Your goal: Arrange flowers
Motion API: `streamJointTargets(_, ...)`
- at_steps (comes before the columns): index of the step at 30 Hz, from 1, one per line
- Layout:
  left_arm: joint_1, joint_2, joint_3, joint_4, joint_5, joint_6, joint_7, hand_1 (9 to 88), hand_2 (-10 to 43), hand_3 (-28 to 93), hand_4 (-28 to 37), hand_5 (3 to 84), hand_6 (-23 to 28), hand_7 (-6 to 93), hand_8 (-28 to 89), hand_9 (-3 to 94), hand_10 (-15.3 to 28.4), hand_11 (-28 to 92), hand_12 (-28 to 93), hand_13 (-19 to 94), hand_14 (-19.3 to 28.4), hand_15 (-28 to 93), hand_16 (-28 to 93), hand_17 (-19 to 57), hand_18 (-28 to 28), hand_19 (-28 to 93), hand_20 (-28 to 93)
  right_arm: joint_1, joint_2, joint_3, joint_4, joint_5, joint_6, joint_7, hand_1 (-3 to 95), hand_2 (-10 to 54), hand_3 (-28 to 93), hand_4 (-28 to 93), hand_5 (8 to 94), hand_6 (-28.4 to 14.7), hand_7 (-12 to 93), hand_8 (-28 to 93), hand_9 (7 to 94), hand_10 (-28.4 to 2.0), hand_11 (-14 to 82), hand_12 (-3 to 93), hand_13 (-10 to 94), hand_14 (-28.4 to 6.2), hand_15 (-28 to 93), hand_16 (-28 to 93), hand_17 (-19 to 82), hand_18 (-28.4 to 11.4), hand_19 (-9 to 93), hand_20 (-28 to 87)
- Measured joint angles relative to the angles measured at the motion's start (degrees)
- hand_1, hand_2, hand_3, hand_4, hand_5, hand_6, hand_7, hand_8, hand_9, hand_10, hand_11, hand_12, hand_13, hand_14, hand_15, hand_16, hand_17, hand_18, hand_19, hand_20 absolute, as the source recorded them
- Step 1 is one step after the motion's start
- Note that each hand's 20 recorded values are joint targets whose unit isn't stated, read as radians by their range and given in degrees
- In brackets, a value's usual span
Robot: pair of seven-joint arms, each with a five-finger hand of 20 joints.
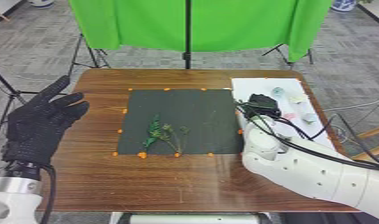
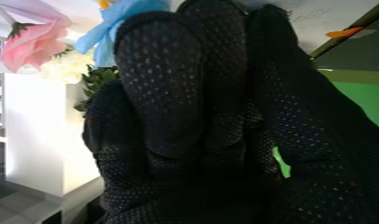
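"Where are the flowers?"

"Near the right hand's (image 1: pixel 264 106) fingers, on the white board (image 1: pixel 252 86). The wrist view shows a pink flower (image 2: pixel 41 44), a blue flower (image 2: pixel 130 16) and a cream flower (image 2: pixel 70 67) beyond those fingers."

"Are they gripping anything?"

"No, they're loosely extended, set close together."

"And the left hand (image 1: pixel 39 124)?"

"Released too, its fingers spread beside the brown surface (image 1: pixel 92 190)."

"What about the greenery?"

"A leafy sprig (image 1: pixel 153 129) and a thinner sprig (image 1: pixel 177 140) lie on the dark sheet (image 1: pixel 150 102), between the two hands' fingers and well apart from both."
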Motion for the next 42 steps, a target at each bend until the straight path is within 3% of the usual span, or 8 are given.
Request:
streamJointTargets(11, 1.0, 0.08, -0.11, -0.12, -0.08, 0.09, 0.88, 22.8, 7.2, 79, -22.5, 35.9, 8.4, 15.0, -10, 35.1, 21.7, 34, 12, 26, 28.4, 62, -12, -5.7, 24.9, 61, 26, 0.1, 0.8, -1.0, 0.0, -0.4, 7.2, -0.5, 54.9, -9.5, 73, -28, 88.1, -2.0, 22, 11, 93.7, -8.0, 32.2, 24.4, 90, -5.1, 57, 21, 54, -19.3, 93, 32)
streamJointTargets(20, 1.3, 0.07, -0.17, -0.24, -0.08, 0.2, 0.96, 22.8, 7.2, 80, -22.5, 35.8, 8.3, 15.0, -10, 35.1, 21.7, 34, 12, 26, 28.4, 62, -12, -5.7, 24.8, 61, 26, 1.8, 1.8, -0.9, -1.1, -2.4, 9.3, -0.4, 55.0, -9.5, 74, -28, 88.6, -2.6, 22, 12, 93.7, -8.1, 34.4, 24.0, 90, -5.2, 58, 21, 54, -19.6, 93, 35)
streamJointTargets(33, 2.3, 0.04, -1.39, -0.74, -0.03, 0.6, 0.85, 22.7, 7.1, 80, -22.5, 35.9, 8.4, 14.9, -10, 35.1, 21.6, 34, 12, 26, 28.4, 62, -12, -5.7, 24.8, 61, 26, 0.2, 1.4, 3.7, -7.6, -4.0, 8.4, -0.7, 55.2, -9.5, 75, -28, 89.7, -3.3, 22, 13, 93.7, -8.2, 36.6, 22.4, 91, -5.8, 59, 20, 55, -20.2, 93, 38)
streamJointTargets(42, 2.0, -0.02, -1.51, -0.75, 0.18, 0.58, -0.25, 22.7, 7.1, 80, -22.5, 35.8, 8.3, 15.0, -10, 35.1, 21.7, 34, 12, 26, 28.4, 62, -12, -5.7, 24.8, 61, 26, -4.1, -1.7, 4.4, -12.5, -5.4, 5.8, -1.1, 55.5, -9.5, 74, -27, 90.1, -3.6, 21, 14, 93.7, -8.6, 37.5, 21.8, 91, -5.9, 59, 20, 55, -20.5, 93, 39)
